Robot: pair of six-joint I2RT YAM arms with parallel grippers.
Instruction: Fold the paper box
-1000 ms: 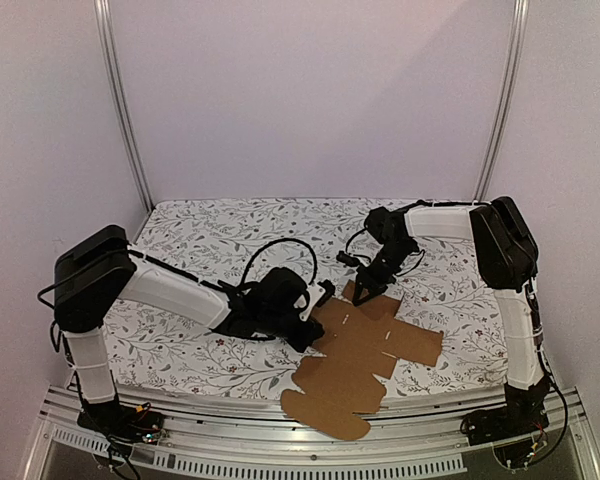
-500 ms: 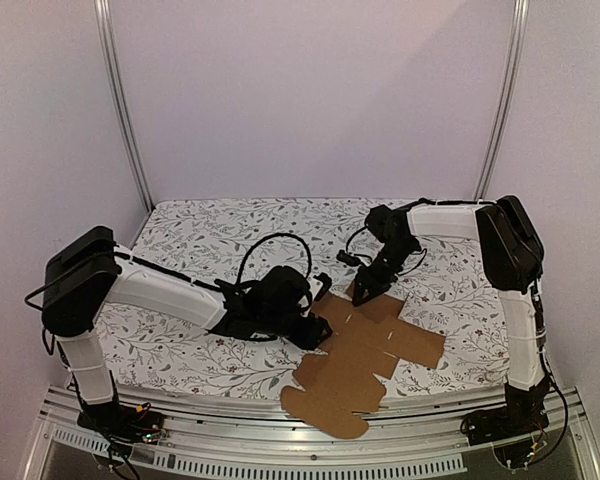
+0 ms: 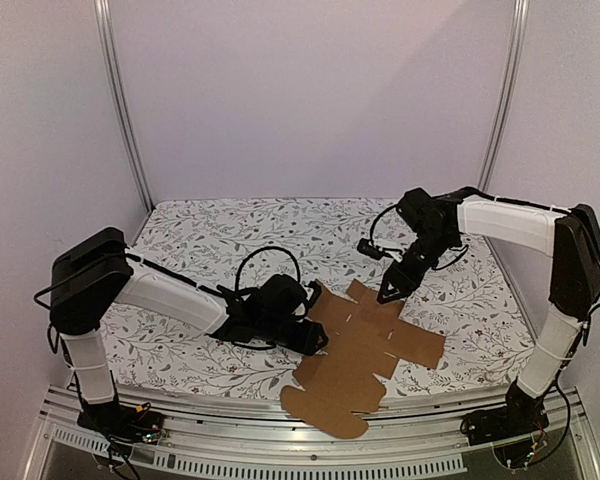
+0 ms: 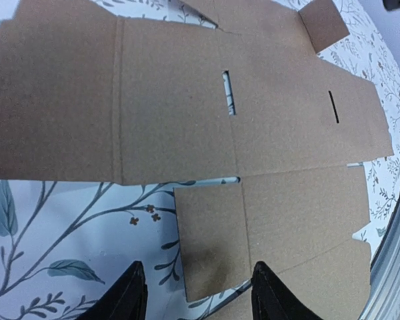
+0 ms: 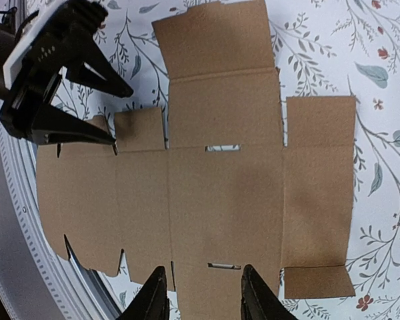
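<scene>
The paper box (image 3: 365, 350) lies flat and unfolded on the floral cloth, a brown die-cut sheet with creases and slots. Its near flap reaches over the table's front edge. My left gripper (image 3: 318, 320) sits low at the sheet's left edge, open. In the left wrist view its fingertips (image 4: 132, 293) straddle a small side flap of the paper box (image 4: 187, 113) without touching it. My right gripper (image 3: 387, 295) hovers over the sheet's far edge, open. In the right wrist view nothing is between its fingers (image 5: 153, 297) above the paper box (image 5: 227, 193), with the left gripper (image 5: 113, 113) at the top left.
A metal rail (image 3: 230, 450) runs along the table's near edge, under the sheet's overhanging flap. Two upright poles (image 3: 120, 100) stand at the back corners against the plain wall. The floral cloth (image 3: 210, 240) covers the whole tabletop.
Both grippers have opened and let go of the sheet. The right arm has swung up and to the right, off the far flap. The left gripper stays at the left edge.
</scene>
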